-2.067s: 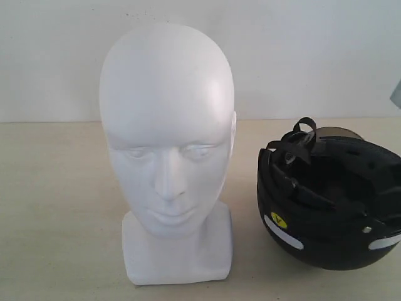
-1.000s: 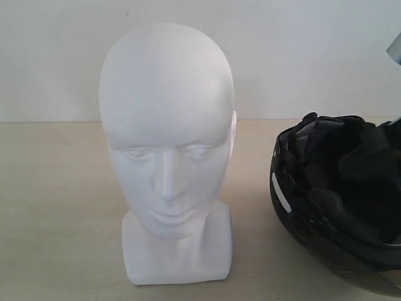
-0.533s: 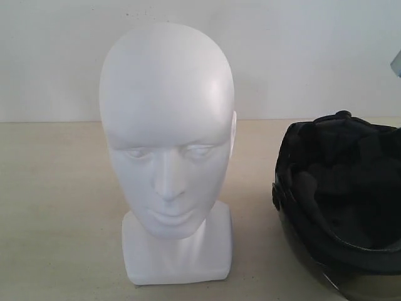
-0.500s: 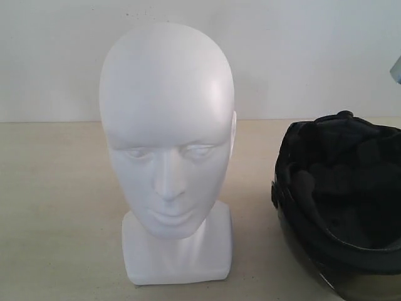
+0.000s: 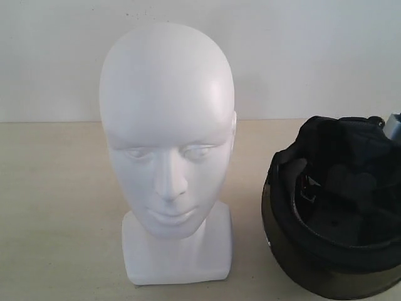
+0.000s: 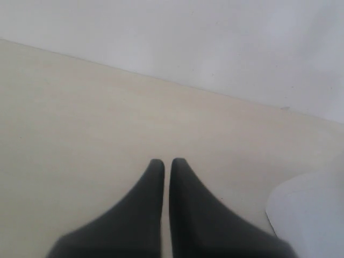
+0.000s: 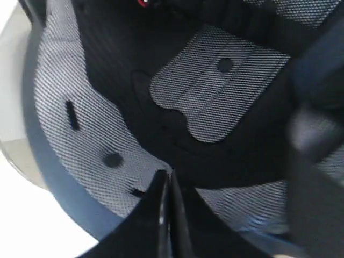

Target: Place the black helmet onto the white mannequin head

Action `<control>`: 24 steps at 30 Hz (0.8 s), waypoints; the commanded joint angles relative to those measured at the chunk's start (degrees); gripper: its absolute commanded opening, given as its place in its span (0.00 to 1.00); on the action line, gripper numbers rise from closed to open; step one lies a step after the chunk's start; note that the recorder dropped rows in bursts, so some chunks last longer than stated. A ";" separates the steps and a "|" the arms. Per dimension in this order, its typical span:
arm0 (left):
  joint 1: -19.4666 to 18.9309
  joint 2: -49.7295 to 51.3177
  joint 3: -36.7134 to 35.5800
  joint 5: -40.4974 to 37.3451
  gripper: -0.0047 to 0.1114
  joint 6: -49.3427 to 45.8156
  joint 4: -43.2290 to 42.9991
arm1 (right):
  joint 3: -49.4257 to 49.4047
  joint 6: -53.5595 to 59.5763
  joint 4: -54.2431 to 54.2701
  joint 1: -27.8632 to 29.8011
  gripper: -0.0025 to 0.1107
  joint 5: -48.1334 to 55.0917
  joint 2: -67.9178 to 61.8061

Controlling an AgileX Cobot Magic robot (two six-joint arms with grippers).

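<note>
table [image 5: 50, 207]: pale beige, matte | wall [image 5: 313, 50]: plain white, behind

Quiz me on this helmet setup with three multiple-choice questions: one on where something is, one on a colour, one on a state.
1. In the exterior view, where is the black helmet relative to the white mannequin head?
A) on top of it
B) on the table, to its right
C) behind it

2. What colour is the mannequin head?
A) white
B) red
C) grey

3. How do the fingers of the left gripper stand?
A) wide apart
B) together, holding nothing
C) clamped on the helmet

Answers:
1 B: the helmet rests on the table beside the head, lining showing.
2 A: it is glossy white all over.
3 B: the tips nearly touch, with only table behind them.
</note>
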State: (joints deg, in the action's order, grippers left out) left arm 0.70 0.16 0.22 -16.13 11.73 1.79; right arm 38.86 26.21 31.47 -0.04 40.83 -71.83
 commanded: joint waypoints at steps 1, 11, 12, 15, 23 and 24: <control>0.49 -0.16 -0.22 0.19 0.08 -0.25 0.11 | -0.17 -6.35 -8.63 0.04 0.02 -0.19 -0.09; 0.49 -0.16 -0.22 0.19 0.08 -0.25 0.11 | -0.17 -12.37 -15.21 0.04 0.02 -1.56 -0.09; 0.49 -0.16 -0.22 0.19 0.08 -0.25 0.11 | -0.17 -12.37 -15.21 0.04 0.02 -1.67 -0.09; 0.49 -0.16 -0.22 0.19 0.08 -0.25 0.11 | -0.17 -11.87 -14.68 0.04 0.02 -1.83 -0.09; 0.49 -0.16 -0.22 0.19 0.08 -0.25 0.11 | 1.89 -9.43 -16.95 0.04 0.02 -1.84 -0.09; 0.49 -0.16 -0.22 0.19 0.08 -0.25 0.11 | 1.89 -9.43 -17.20 0.04 0.02 -2.25 -0.09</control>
State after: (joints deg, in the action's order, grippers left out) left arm 0.70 0.16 0.22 -16.13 11.73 1.79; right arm 40.39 16.11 15.65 -0.04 39.22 -71.93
